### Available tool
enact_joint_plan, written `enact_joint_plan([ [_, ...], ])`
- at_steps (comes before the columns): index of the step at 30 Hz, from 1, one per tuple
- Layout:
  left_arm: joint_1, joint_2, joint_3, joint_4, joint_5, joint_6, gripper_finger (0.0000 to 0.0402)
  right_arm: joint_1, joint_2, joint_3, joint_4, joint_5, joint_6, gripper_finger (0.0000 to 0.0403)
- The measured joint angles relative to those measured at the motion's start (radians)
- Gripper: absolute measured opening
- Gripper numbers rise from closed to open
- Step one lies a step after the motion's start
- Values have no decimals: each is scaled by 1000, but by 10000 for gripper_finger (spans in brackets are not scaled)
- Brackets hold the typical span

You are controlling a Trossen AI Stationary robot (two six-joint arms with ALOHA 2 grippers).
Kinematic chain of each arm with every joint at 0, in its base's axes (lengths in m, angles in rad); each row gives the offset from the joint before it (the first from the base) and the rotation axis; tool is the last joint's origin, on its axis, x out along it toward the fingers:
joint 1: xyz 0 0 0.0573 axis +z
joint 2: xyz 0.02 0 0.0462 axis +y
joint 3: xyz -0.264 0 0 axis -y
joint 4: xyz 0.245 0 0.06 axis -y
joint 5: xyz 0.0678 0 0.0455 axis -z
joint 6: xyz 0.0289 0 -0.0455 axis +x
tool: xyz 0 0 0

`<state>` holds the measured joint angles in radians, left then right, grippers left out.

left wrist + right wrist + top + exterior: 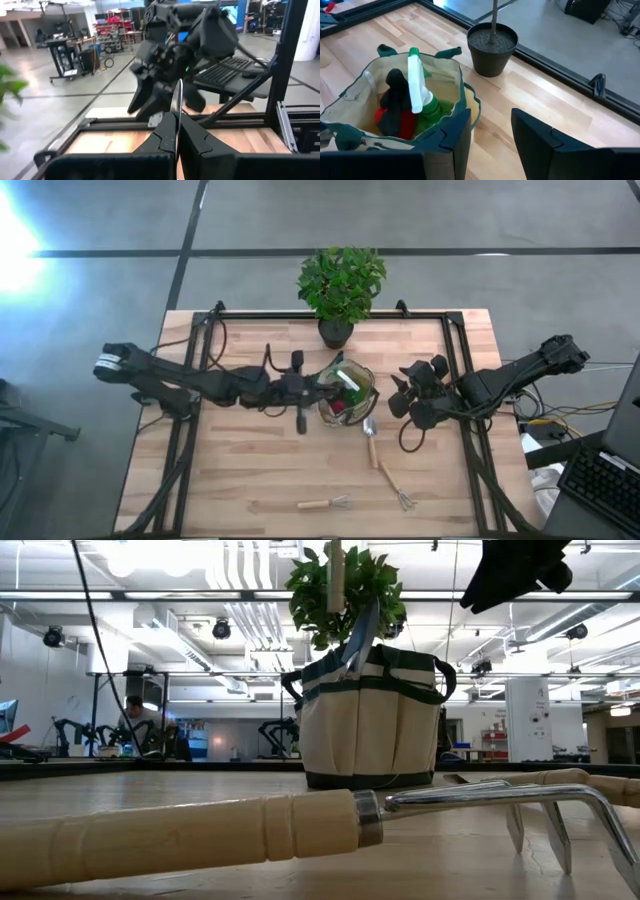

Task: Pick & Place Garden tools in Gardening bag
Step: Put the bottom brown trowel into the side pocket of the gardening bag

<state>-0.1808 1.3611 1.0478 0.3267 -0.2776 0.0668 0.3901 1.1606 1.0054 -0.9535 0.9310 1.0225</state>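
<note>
The olive-khaki gardening bag (372, 385) (370, 720) stands upright mid-table. In it are a green spray bottle (417, 90), a red item (402, 125) and something black. In the low view a silver blade (360, 635) sticks up out of the bag's mouth. My left gripper (325, 385) (176, 125) is shut and level at the bag's left rim. My right gripper (403, 395) (490, 135) hangs open right of the bag, holding nothing. A trowel (371, 438) and two rakes (397, 488) (325, 503) lie flat on the table. My left gripper's shut fingers (197, 142) have a thin metal strip (178, 102) standing edge-on right at their tips. I cannot tell whether they pinch it or it rises just beyond them.
A leafy plant (340, 280) in a dark pot (491, 47) stands just beyond the bag at the far edge. A black frame rail (455, 370) runs around the table top. The near rake (300, 825) lies close to the front edge.
</note>
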Motion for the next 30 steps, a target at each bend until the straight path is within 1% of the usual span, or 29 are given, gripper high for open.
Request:
enact_joint_plan([
  [6,0,-80,-136,92,-11,-74,5,0,0,0,2,-1,0,138],
  [12,-1,-144,-239,135,1,-110,5,0,0,-1,12,0,0,135],
  [16,-1,-171,-276,149,14,-126,8,0,0,-1,17,3,0,130],
  [21,-1,-165,-308,186,32,-128,4,0,0,-1,22,4,0,127],
  [30,-1,-159,-348,227,33,-112,4,0,0,-1,29,11,0,133],
])
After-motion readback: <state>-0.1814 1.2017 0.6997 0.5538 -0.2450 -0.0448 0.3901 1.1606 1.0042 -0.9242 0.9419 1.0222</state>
